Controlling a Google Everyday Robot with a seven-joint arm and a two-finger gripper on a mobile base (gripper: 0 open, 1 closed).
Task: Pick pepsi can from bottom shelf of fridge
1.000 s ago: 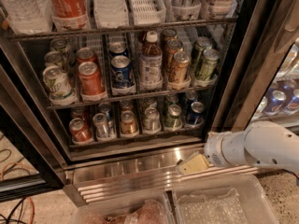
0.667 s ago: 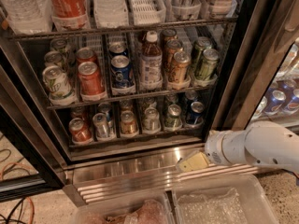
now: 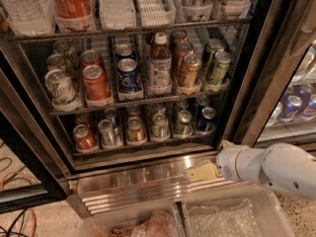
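The pepsi can (image 3: pixel 206 120), dark navy with a silver top, stands at the right end of the bottom shelf (image 3: pixel 148 149), in the front row of small cans. The fridge (image 3: pixel 247 83) has its door open in front of me. My gripper (image 3: pixel 202 172), pale yellow on the end of a white arm coming in from the right, hangs in front of the ribbed steel base. It is below the shelf rail and a little below the pepsi can, apart from it and holding nothing that I can see.
On the bottom shelf, orange, silver and green-grey cans stand left of the pepsi can. The shelf above holds a brighter blue can (image 3: pixel 129 75), a red can (image 3: pixel 95 83) and a white-capped bottle (image 3: pixel 159 65). Clear plastic bins (image 3: pixel 227 216) sit below the gripper. A black door post (image 3: pixel 266 93) stands at the right.
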